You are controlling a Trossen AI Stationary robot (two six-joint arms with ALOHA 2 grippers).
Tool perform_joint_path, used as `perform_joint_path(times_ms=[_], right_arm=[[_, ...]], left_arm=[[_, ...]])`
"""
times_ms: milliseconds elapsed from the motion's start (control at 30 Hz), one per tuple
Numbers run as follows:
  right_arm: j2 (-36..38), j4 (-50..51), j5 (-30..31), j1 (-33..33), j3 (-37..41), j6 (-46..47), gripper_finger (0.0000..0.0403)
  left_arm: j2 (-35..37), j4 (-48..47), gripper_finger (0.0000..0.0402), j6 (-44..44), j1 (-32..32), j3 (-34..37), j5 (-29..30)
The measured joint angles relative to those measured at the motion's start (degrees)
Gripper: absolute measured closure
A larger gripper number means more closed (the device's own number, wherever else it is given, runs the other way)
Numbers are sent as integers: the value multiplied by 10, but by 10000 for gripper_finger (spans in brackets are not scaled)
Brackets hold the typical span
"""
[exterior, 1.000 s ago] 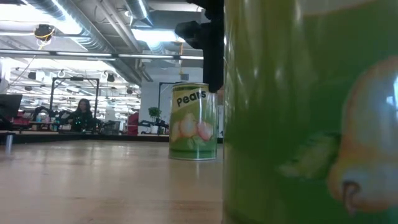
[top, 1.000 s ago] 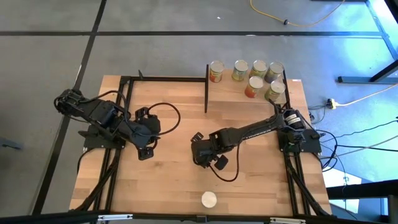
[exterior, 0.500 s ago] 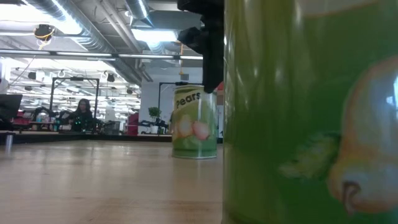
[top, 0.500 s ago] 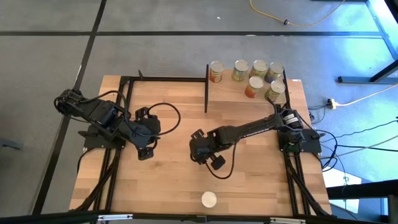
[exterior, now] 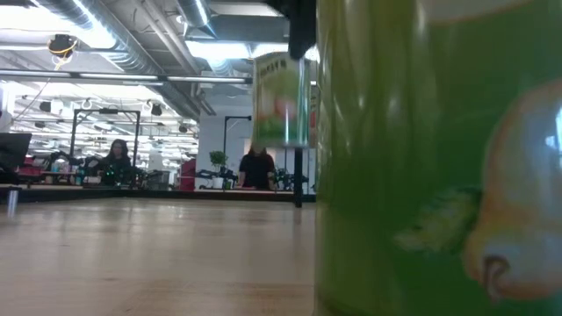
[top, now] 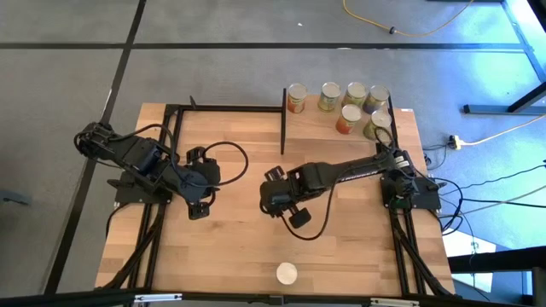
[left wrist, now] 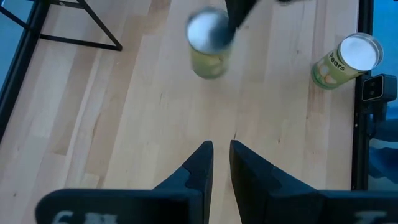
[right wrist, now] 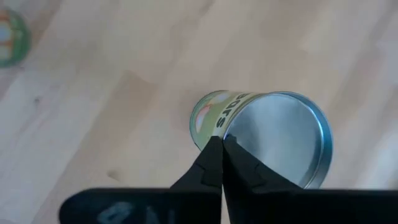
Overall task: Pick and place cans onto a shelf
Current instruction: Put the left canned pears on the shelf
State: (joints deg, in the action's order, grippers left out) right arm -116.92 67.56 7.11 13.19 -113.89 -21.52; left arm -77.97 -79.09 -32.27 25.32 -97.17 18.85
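Note:
A green "Pears" can point(exterior: 283, 98) hangs above the table's middle with my right gripper point(right wrist: 222, 142) shut on it; its pale top point(right wrist: 280, 137) shows in the right wrist view. A second green can point(top: 287, 273) stands on its base near the table's front edge and fills the low view point(exterior: 439, 158). Several cans point(top: 348, 118) stand on the shelf point(top: 320, 132) at the far right. At the table's left, my left gripper point(left wrist: 221, 149) is held still above the wood, open by a narrow gap with nothing in it. My right gripper pinches the can's top rim point(right wrist: 225, 127) between its two fingers, on one side of the lid. The fingers point(right wrist: 211, 158) come from above, pointing steeply down. The can hangs below them, slightly tilted and clear of the table.
The shelf's black upright side panel point(top: 282, 128) stands between the table's middle and the shelf board. Black frame rails point(top: 171, 136) run along the table's left and right sides. Bare wood lies between the two arms. People show in the room beyond the table point(exterior: 257, 167).
My right gripper has gone up and rolled a little. The green can stood on the table half a second ago and now hangs lifted clear below the gripper.

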Motion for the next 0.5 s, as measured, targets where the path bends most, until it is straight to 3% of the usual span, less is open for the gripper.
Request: perform_joint_path(times_ms=[167,367,500], right_arm=[[1,100,44,-1,-88,36,403],[2,223,53,0,-196,103,403],[34,217,44,0,-203,125,403]], left_arm=[[0,0,355,0,0,0,-1],[0,0,355,25,0,0,-1],[0,0,355,36,-3,0,1]])
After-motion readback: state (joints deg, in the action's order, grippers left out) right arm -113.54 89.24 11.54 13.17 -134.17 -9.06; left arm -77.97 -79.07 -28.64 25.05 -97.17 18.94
